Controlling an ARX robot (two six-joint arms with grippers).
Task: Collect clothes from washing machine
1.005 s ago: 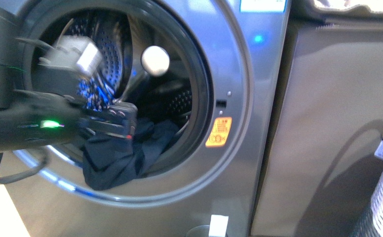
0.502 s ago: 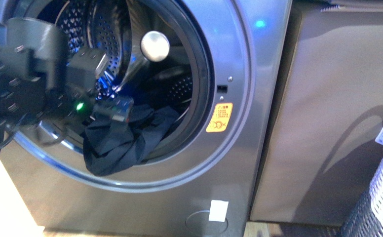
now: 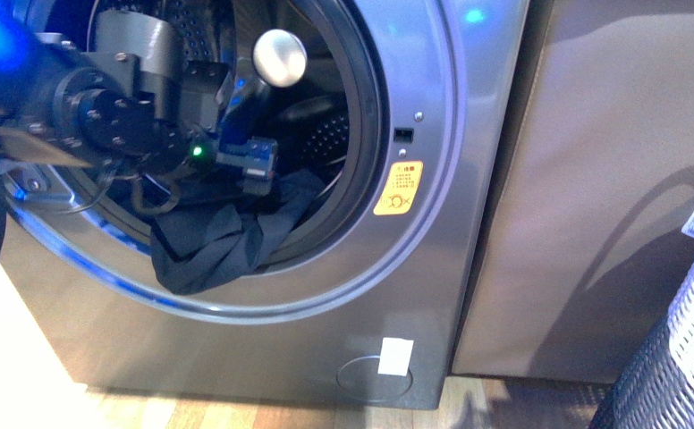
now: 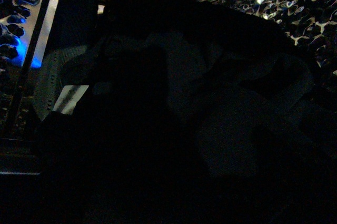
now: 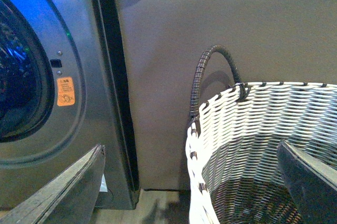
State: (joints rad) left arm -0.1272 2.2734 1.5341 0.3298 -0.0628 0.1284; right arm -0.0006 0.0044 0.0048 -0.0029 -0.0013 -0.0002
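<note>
Left arm (image 3: 102, 107) extends from the left edge of the front view into the porthole (image 3: 368, 134) of the washer (image 3: 451, 268). Left gripper (image 3: 249, 163) is located inside the opening, just above the clothes (image 3: 205, 255). Its jaw opening cannot be told because of blur, and contact with the fabric cannot be made out either. A green LED (image 3: 198, 151) is lit on the wrist.

Clothes: a dark navy bundle, lying at the front bottom of the drum (image 3: 325, 143) and draped over the porthole's lower rim, with one fold hung outward past the rim. A round pale knob (image 3: 279, 57) is seen near the top of the opening. A yellow sticker (image 3: 397, 188) is fixed to the washer front, just right of the porthole. A white label (image 3: 395, 356) is stuck near the washer's bottom edge.

Left wrist view is dark; nothing is taken from it.

Right gripper (image 5: 190, 150) is spread wide, with nothing held. Its fingers (image 5: 68, 182) are seen on either side of the basket (image 5: 253, 108). Basket: woven white with a dark handle (image 5: 210, 71), set beside the grey-brown panel (image 5: 221, 23) to the right of the washer. In the front view only its edge is caught, at the lower right corner.
</note>
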